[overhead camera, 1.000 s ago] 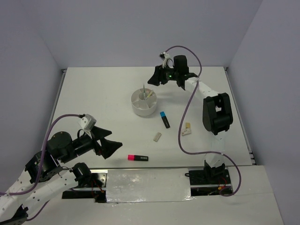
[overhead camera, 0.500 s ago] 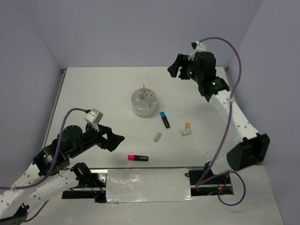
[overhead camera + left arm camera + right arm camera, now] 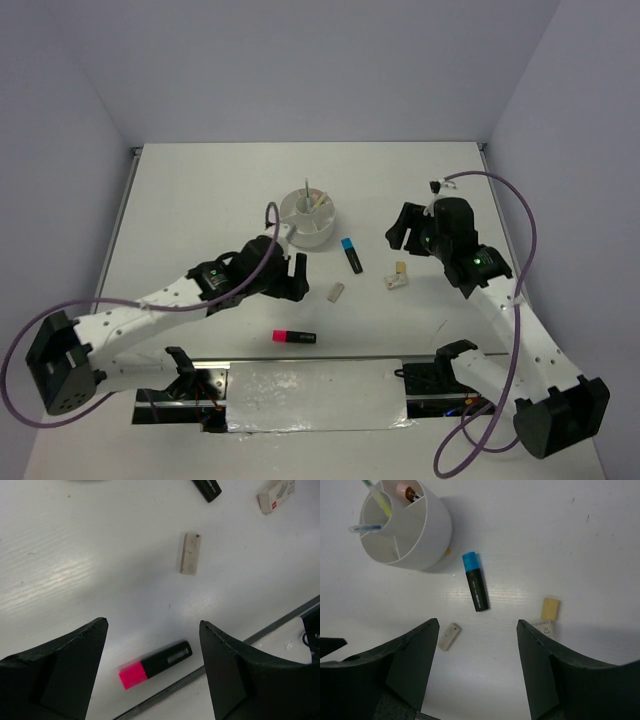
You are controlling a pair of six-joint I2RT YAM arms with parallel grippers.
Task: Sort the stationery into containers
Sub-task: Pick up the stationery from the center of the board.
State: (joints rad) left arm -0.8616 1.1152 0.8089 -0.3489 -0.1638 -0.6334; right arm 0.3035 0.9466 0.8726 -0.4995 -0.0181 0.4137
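With both jaws spread (nothing held), the pink highlighter (image 3: 155, 664) could be rolled off the bench (image 3: 75, 555) if nudged.

We count one pink highlighter (image 3: 294, 337), one blue highlighter (image 3: 351, 255), one cup (image 3: 305, 238), plus three erasers: grey eraser (image 3: 336, 292), tan eraser (image 3: 401, 268), white eraser (image 3: 396, 283).

A white table (image 3: 200, 200) stands boxed in by pale lilac walls (image 3: 300, 70) on its left, far and right sides. A thin metal rail (image 3: 122, 215) runs along the table's left edge. A crinkled silver sheet (image 3: 315, 395) lies flat at the middle of the table's near edge.
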